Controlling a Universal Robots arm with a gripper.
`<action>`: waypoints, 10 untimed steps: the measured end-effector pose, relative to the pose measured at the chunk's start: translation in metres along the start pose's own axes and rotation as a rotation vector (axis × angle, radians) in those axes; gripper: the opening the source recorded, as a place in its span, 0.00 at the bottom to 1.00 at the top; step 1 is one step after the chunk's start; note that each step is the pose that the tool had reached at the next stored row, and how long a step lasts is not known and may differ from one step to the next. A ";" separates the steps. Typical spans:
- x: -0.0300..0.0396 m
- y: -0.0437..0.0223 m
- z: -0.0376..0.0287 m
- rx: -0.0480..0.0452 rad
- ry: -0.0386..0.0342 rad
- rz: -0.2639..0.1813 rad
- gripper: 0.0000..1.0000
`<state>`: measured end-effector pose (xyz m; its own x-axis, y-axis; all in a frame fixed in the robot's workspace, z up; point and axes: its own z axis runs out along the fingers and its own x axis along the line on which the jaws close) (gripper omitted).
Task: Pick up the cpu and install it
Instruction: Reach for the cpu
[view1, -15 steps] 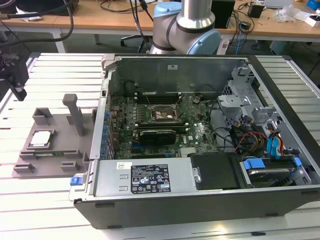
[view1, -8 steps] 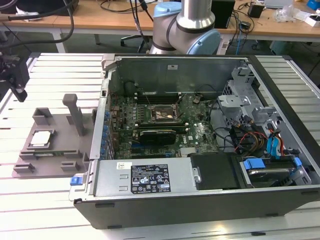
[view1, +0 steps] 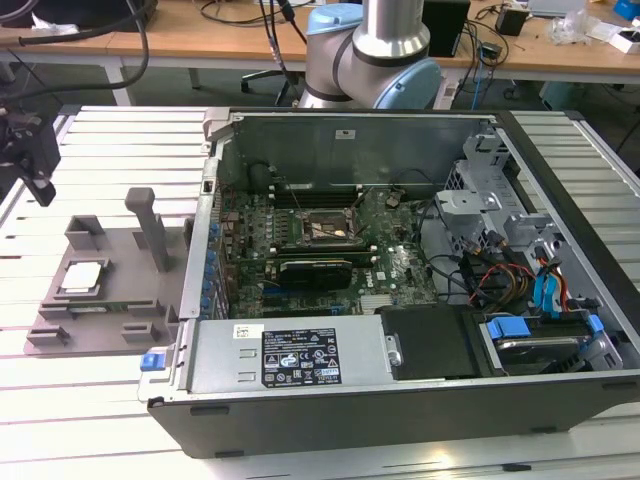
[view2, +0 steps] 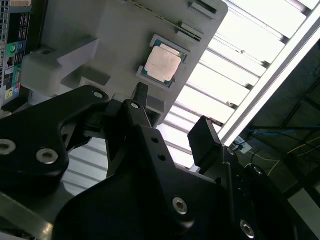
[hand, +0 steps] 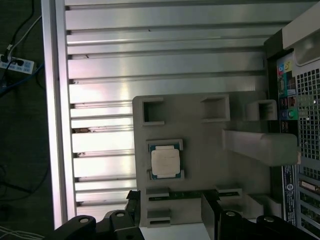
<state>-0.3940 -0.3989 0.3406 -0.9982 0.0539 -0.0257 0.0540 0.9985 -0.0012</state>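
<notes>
Empty hand (view2: 172, 112), partly open, hangs near the cpu (view1: 82, 277).
The cpu rests in a grey tray (view1: 125, 255) at the exterior view's left.

Nothing legible: print on the white label (view1: 301, 357) on the computer case (view1: 400, 420) is too small

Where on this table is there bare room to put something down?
The table is bare in front of the grey tray and behind it, on the exterior view's left of the computer case. Inside, the case is crowded with boards and cables.
</notes>
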 end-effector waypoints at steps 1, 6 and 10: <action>0.0000 0.0000 0.0004 0.0000 0.0000 0.000 0.60; 0.0001 0.0000 0.0020 0.0000 0.0000 0.000 0.60; 0.0001 0.0000 0.0045 0.0000 0.0000 0.000 0.60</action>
<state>-0.3940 -0.3988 0.3361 -0.9982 0.0540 -0.0256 0.0540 0.9985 -0.0012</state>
